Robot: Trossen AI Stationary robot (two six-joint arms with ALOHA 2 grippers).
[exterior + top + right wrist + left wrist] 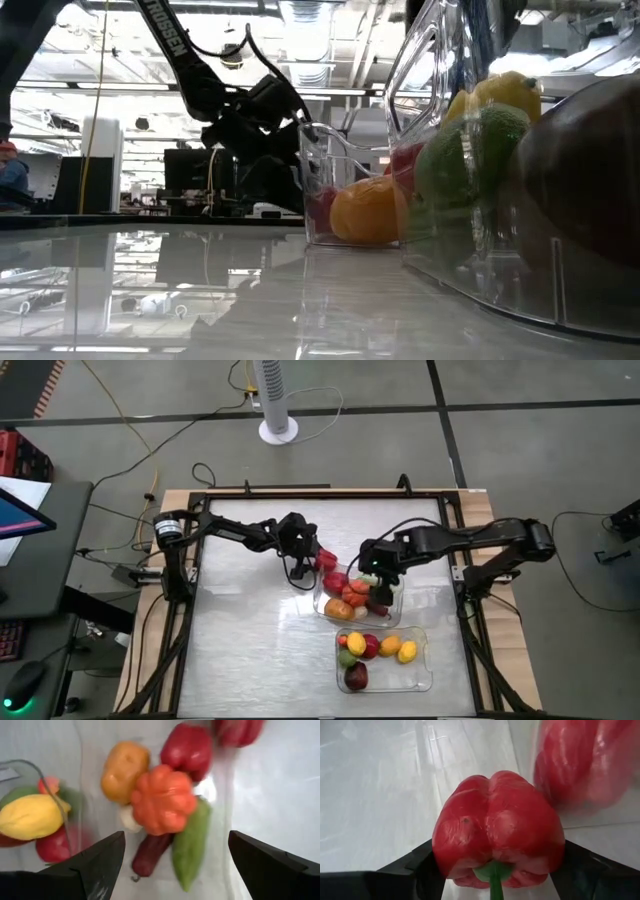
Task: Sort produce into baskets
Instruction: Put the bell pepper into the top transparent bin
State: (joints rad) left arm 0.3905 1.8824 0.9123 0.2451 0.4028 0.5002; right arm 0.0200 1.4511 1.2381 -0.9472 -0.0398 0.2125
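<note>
Overall, the table (250, 640) carries two clear trays set close together, with both arms reaching toward the far tray (392, 618).

Far tray: holds an orange ribbed fruit (164, 799), a yellow-orange piece (124, 770), a red pepper (187, 750), a green piece (191, 845), a dark maroon piece (150, 854) and a small white piece (128, 819), all packed touching one another.

Near tray (420, 675): sits just in front of the far tray, offset toward the right arm's side. It holds a lemon (407, 651), a yellow piece (355, 643), an orange piece (389, 645), a red piece (370, 648), a green piece (346, 659) and a dark maroon fruit (356, 676).

Left gripper (312, 560): positioned at the far tray's left far corner, fingers pinching a red bell pepper (497, 832), green stem toward the camera. The pepper hangs just above the table beside the tray wall.

Right gripper (172, 865): hovering over the far tray's contents, fingers spread wide, holding nothing.

Writing: white lettering runs along the left arm (170, 40) in the low view; it reads "TROSSEN".
</note>
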